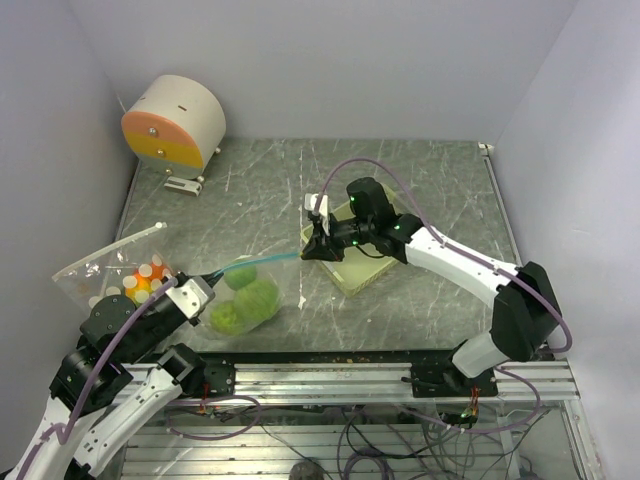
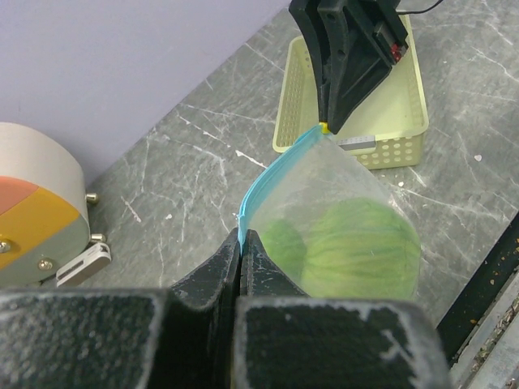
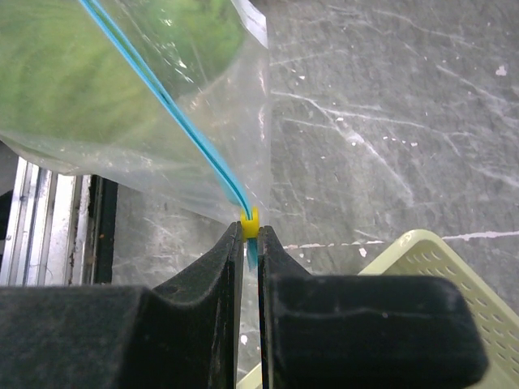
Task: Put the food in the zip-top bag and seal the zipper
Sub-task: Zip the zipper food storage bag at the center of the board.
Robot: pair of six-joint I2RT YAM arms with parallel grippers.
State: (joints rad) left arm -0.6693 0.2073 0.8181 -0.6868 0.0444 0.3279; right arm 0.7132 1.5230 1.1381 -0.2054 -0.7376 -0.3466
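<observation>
Closure of the zipper looks to be the step in hand. The left claw (image 2: 241, 243) is pressed together on the near end of the blue zipper (image 2: 272, 174). Just beyond its tips, green toy food (image 2: 357, 247) sits inside the zip-top bag (image 2: 349, 174). At the far end, the right claw (image 3: 251, 235) pinches the yellow slider (image 3: 250, 221) above the pale basket (image 2: 405, 121). The next move calls for a taut bag and a straight slider run, if any track is unsealed.

Zip-top bag (image 2: 349, 178), centre frame: clear thin plastic film, glossy, creased, with a blue plastic zipper strip along its edge. Food (image 2: 357, 251) inside: green, matt, fuzzy-looking skin. Surface (image 1: 260, 190): grey stone-look, matt, white veining and scuffs. Basket (image 2: 397, 146), upper right: pale yellow-green plastic, smooth, perforated. Left fingers (image 2: 207, 284), bottom: black, matt, grainy plastic. Rail (image 1: 340, 385), lower edge: bare brushed metal.
</observation>
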